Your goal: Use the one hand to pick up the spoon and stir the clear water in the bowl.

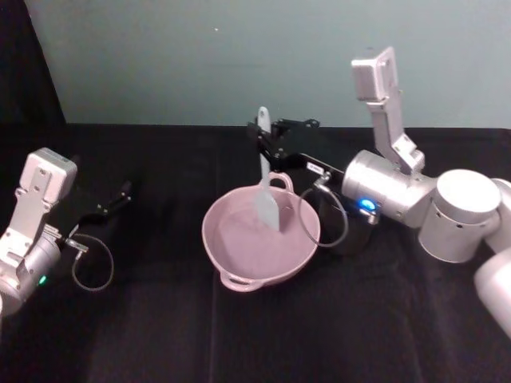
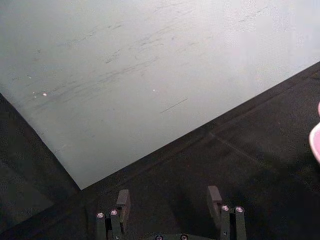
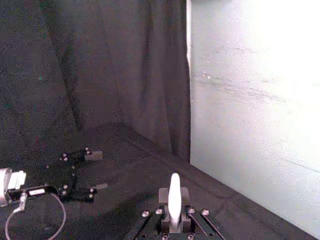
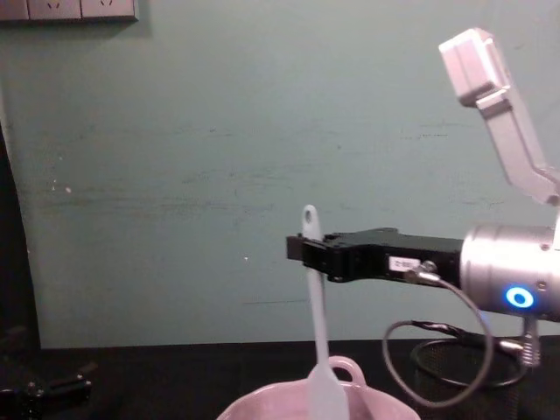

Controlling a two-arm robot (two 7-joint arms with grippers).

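My right gripper is shut on the upper handle of the white spoon, which hangs upright. Its flat blade dips into the pale pink bowl at the table's middle. The clear water barely shows against the pink inside. From the chest, the spoon drops from the right gripper into the bowl. The right wrist view has the handle tip sticking up between the fingers. My left gripper rests open at the far left, well away from the bowl.
A black wire-mesh cup stands just right of the bowl, under my right wrist. A loose cable loops from that wrist near the bowl's rim. Black cloth covers the table, and a pale green wall runs behind it.
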